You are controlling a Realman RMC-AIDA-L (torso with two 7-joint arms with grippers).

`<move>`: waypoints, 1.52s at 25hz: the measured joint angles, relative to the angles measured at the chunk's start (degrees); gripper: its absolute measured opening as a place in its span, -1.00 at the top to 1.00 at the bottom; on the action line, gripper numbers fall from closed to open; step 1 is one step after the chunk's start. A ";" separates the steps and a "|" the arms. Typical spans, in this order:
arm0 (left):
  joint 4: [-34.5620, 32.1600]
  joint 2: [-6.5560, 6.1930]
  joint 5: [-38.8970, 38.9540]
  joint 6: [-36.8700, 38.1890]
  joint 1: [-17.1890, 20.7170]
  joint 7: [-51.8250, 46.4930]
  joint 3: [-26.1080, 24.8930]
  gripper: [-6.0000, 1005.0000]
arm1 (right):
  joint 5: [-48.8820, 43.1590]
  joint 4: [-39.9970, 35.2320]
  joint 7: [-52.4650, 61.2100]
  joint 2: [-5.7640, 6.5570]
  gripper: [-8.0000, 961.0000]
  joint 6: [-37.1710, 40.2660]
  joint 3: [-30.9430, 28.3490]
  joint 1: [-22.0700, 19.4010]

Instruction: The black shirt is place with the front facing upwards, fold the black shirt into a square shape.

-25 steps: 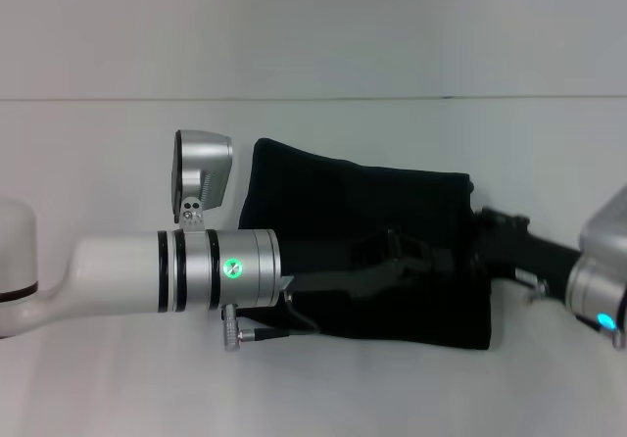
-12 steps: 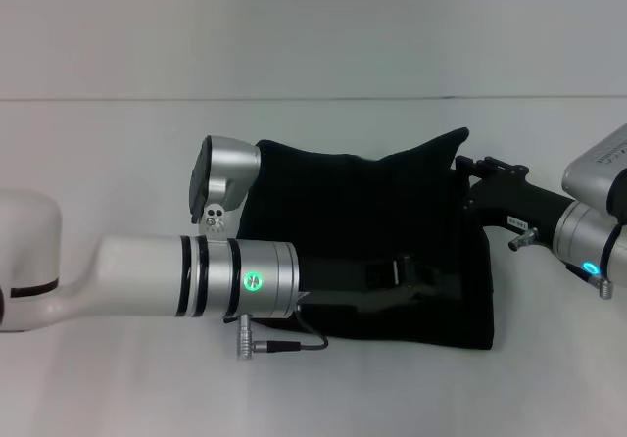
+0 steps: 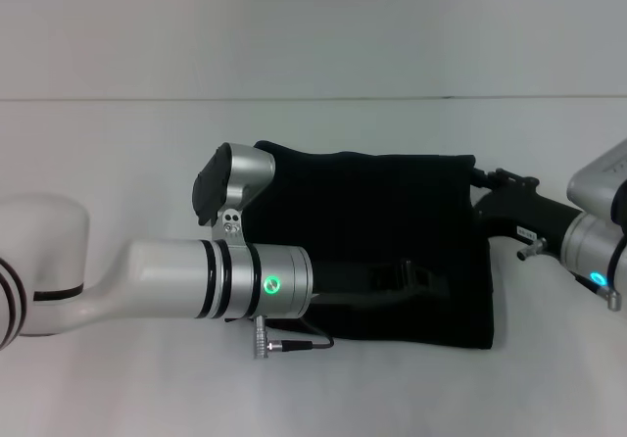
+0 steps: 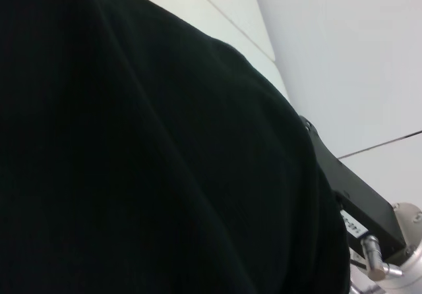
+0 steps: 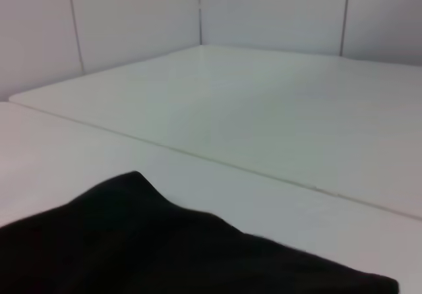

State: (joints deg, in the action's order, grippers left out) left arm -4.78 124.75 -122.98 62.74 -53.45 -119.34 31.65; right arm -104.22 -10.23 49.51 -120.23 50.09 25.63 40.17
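- The left gripper (image 3: 416,278) reaches across from the robot's left, low over the near half of the black shirt (image 3: 377,202). Its dark fingers blend into the cloth, so I cannot tell whether they are spread, closed or pinching fabric.
- The black shirt lies on the white table (image 3: 118,143) as a folded, roughly rectangular pad, its long axis running left to right. Its far right corner sits a little raised.
- The right gripper (image 3: 478,192) is at that far right corner, touching or just beside the edge; its fingers are hidden against the cloth, so their state cannot be told.
- Judgement: the next fold turns on the right edge. The right arm is nearer it, and the cloth lies leftward from its fingers, toward the left arm.
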 joint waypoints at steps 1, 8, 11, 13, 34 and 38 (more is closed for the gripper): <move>0.10 0.00 -0.06 -0.08 -0.05 0.01 0.02 0.94 | 0.00 0.01 0.10 0.00 -0.51 0.13 -0.34 -0.47; 0.25 -0.08 -0.23 1.13 -0.27 0.27 1.30 0.91 | 6.73 -0.17 0.31 0.22 -0.51 6.04 -6.21 -7.22; 0.06 -0.11 -0.25 3.12 -0.38 1.27 1.69 0.75 | 13.29 -0.11 0.39 0.39 -0.51 9.62 -9.84 -10.91; -0.04 -0.12 -0.25 4.38 -0.54 1.74 2.09 0.60 | 16.49 -0.10 1.36 0.44 -0.51 11.38 -11.48 -12.51; -21.44 -0.82 12.24 31.06 14.90 32.09 1.66 -0.77 | 8.24 -9.09 44.78 5.21 -0.50 18.98 0.93 -12.05; -23.39 -0.93 12.02 31.46 18.13 41.33 2.06 -0.77 | -0.32 -14.14 65.84 9.34 -0.50 19.07 6.39 -8.77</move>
State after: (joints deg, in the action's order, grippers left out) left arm -28.17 123.81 -110.96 94.20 -35.32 -78.01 33.71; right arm -104.54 -24.37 115.35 -110.89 69.16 32.02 31.40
